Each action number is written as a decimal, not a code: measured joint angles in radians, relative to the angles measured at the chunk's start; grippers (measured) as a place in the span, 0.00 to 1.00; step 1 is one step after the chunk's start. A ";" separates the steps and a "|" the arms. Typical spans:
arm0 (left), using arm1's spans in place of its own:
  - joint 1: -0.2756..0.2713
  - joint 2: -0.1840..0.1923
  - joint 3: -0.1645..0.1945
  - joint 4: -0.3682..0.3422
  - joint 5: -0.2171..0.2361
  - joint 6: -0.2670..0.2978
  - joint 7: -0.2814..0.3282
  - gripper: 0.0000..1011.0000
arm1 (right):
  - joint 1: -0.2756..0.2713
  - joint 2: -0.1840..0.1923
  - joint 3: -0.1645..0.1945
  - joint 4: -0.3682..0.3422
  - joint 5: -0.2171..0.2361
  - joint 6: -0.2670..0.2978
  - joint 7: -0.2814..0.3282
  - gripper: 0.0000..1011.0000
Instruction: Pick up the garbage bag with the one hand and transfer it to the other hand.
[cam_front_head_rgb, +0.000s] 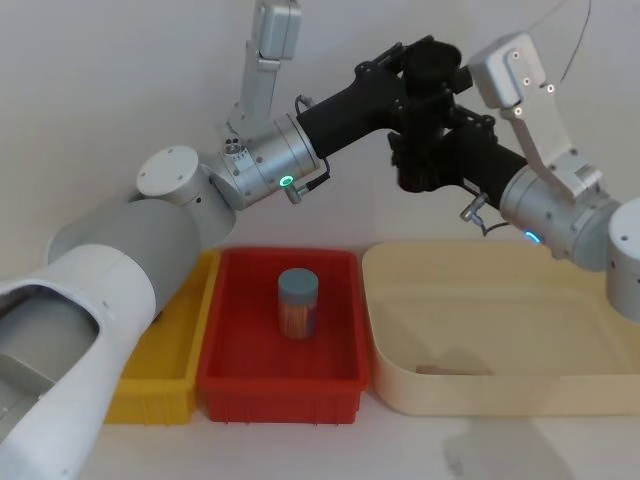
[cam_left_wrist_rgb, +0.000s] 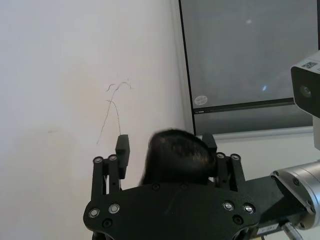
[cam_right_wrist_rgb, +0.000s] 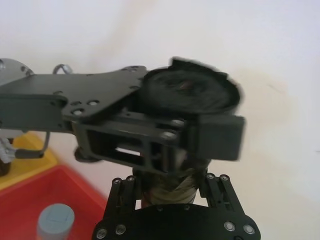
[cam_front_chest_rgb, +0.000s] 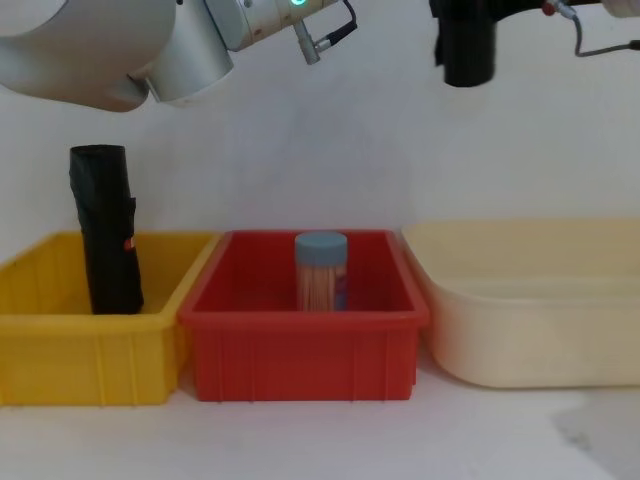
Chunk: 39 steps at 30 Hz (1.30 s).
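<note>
Head view: the garbage bag (cam_front_head_rgb: 432, 150), judged light, soft and slippery, is clamped upright by the other hand below, while the one hand (cam_front_head_rgb: 425, 75) above is opening; mid-roll holds are advised

I find no text that I can read. On the window glass (cam_left_wrist_rgb: 200, 100) in my left wrist view there is a small round sticker, but its print is too small to read. On the grey housing (cam_left_wrist_rgb: 306, 85) near the edge of the same view sits a small square code label, also not readable. The second black roll (cam_front_chest_rgb: 105, 230), standing in the yellow bin (cam_front_chest_rgb: 60, 350), carries a small red-orange mark without any letters I can make out.
</note>
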 joint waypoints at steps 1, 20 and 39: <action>0.000 0.000 0.000 0.000 0.000 0.000 0.000 0.85 | -0.001 0.001 0.002 -0.001 0.000 0.001 -0.002 0.59; 0.000 0.000 0.000 0.000 0.000 0.000 0.000 0.99 | -0.082 0.056 0.106 -0.078 -0.041 0.042 -0.113 0.59; 0.000 0.000 0.000 0.000 0.000 0.000 0.000 0.99 | -0.155 0.081 0.230 -0.124 -0.102 0.075 -0.280 0.96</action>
